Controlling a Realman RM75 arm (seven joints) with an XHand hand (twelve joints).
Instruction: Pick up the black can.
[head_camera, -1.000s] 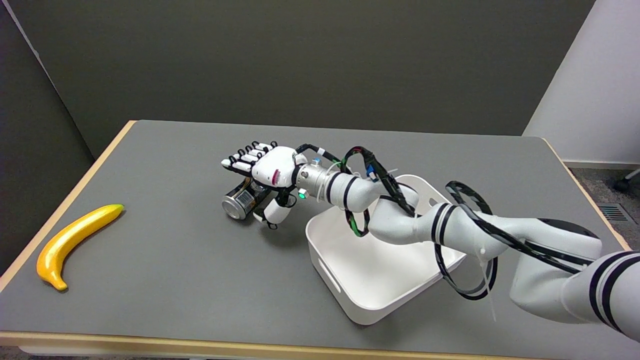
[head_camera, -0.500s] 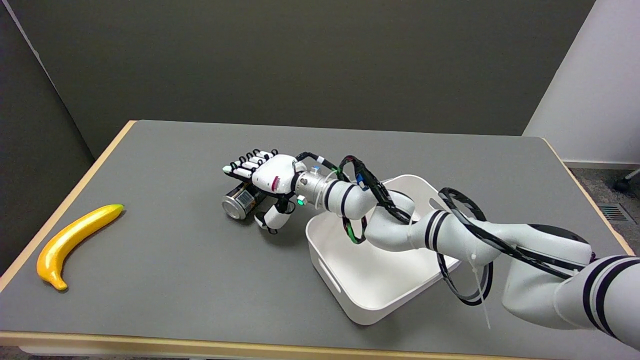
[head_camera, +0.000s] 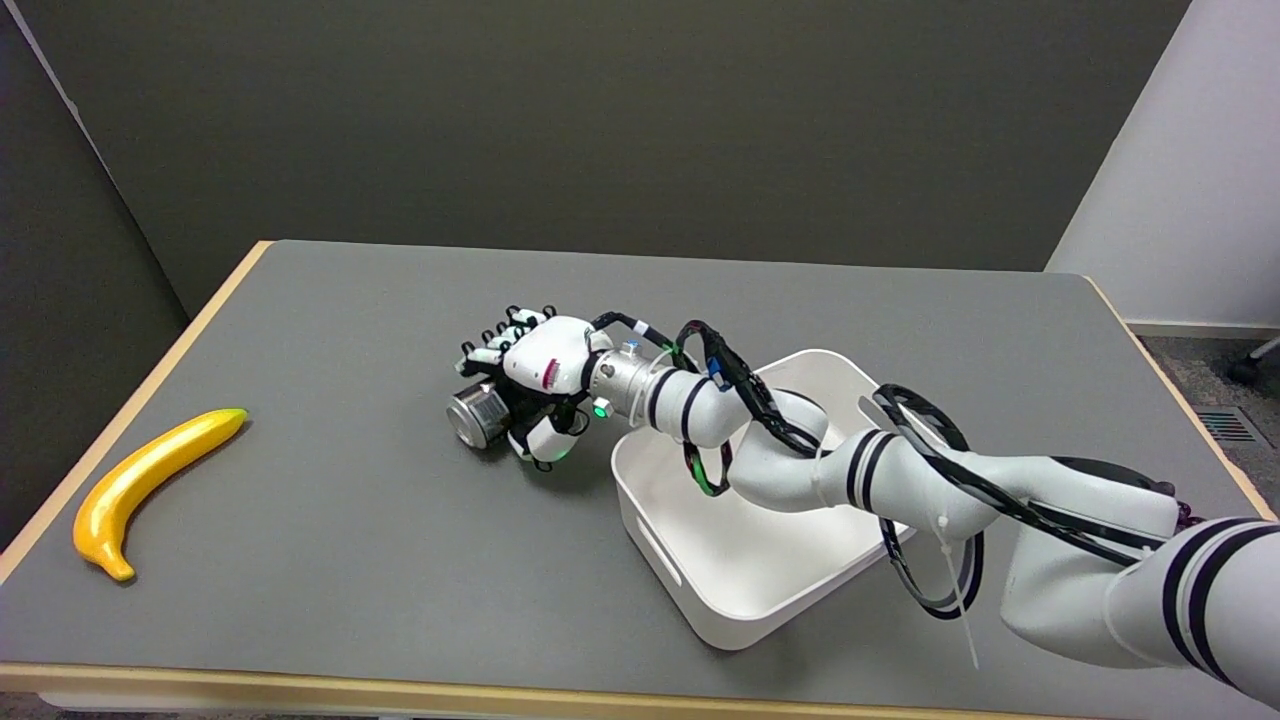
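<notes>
Grey table with a light wood edge, seen from above its near side. Dark grey-green wall panels behind and on the left; a white wall at the right, with a strip of carpet and a floor vent below it.

White bin, rectangular with rounded corners, sits right of centre on the table, turned at an angle. A slot handle shows in its near-left wall. What shows of its inside is bare white; the right arm crosses over its far part and hides some of it. Black cables loop along the arm above the bin.

Can lies on its side on the table, just left of the bin, well apart from the table edges. Silver end faces the camera's left; black body mostly hidden under the hand.

Right hand sits over the can, fingers curled down over its top and far side, thumb down at the near side. It looks wrapped round the can, but actual contact is hard to confirm. Can appears to rest on the table.

Banana, yellow, lies far left near the table edge, well apart from the can and the bin.
</notes>
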